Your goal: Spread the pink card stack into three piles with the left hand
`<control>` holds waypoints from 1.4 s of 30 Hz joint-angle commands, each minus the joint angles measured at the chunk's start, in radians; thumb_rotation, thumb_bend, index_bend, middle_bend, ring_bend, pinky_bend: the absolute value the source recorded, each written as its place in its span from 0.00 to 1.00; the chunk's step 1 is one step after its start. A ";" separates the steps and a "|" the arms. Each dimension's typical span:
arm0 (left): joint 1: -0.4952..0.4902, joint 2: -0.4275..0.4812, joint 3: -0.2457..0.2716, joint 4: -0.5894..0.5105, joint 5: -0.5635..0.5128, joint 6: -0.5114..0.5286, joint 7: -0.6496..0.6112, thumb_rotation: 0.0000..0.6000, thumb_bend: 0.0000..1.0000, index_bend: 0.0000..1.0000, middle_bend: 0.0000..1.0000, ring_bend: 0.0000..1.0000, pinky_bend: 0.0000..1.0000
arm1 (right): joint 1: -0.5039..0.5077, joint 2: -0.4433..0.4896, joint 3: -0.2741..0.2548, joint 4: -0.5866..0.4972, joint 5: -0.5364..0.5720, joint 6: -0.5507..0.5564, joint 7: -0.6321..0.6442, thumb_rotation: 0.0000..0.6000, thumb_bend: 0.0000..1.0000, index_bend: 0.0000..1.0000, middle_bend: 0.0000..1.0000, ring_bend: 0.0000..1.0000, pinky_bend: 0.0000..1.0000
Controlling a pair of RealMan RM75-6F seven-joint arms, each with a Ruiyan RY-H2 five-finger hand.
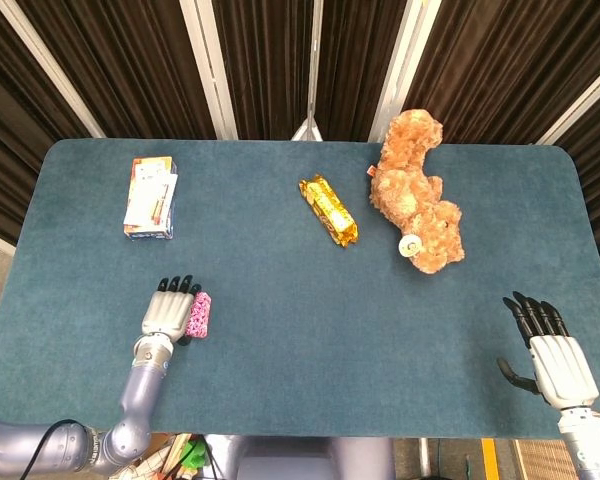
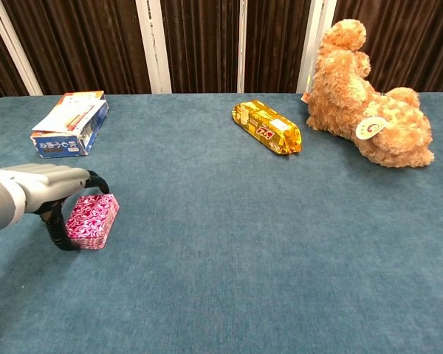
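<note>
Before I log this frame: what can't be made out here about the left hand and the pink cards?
- Contact: the left hand covers the pink card stack's left part in head view; in chest view its fingers overlap the stack's near-left edge, hiding any grip.
- Card count: edges too fine in both views.
- Right hand: outside the chest view.
- Open box: print too small.

A blue felt table [image 1: 300, 380] carries a pink card stack [image 2: 94, 220], an opened carton [image 1: 150, 197], a golden snack packet [image 1: 328, 210] and a teddy bear [image 1: 417, 195].
</note>
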 commanded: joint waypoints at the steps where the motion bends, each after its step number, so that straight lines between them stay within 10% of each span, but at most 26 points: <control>1: -0.009 -0.010 0.003 0.012 -0.006 0.000 -0.006 1.00 0.39 0.33 0.00 0.00 0.00 | 0.000 0.000 0.000 0.000 0.000 0.000 0.000 1.00 0.36 0.00 0.00 0.00 0.05; 8: -0.014 -0.001 0.010 0.004 0.018 0.010 -0.044 1.00 0.46 0.52 0.00 0.00 0.00 | 0.000 0.001 0.000 0.000 -0.002 0.002 0.003 1.00 0.36 0.00 0.00 0.00 0.05; 27: 0.080 0.249 0.116 -0.078 0.151 -0.036 -0.249 1.00 0.46 0.53 0.00 0.00 0.00 | -0.002 -0.004 -0.002 -0.005 -0.004 0.005 -0.009 1.00 0.36 0.00 0.00 0.00 0.05; 42: 0.058 0.244 0.149 -0.038 0.080 -0.088 -0.241 1.00 0.32 0.28 0.00 0.00 0.00 | -0.003 -0.003 0.000 -0.004 0.000 0.005 -0.006 1.00 0.36 0.00 0.00 0.00 0.05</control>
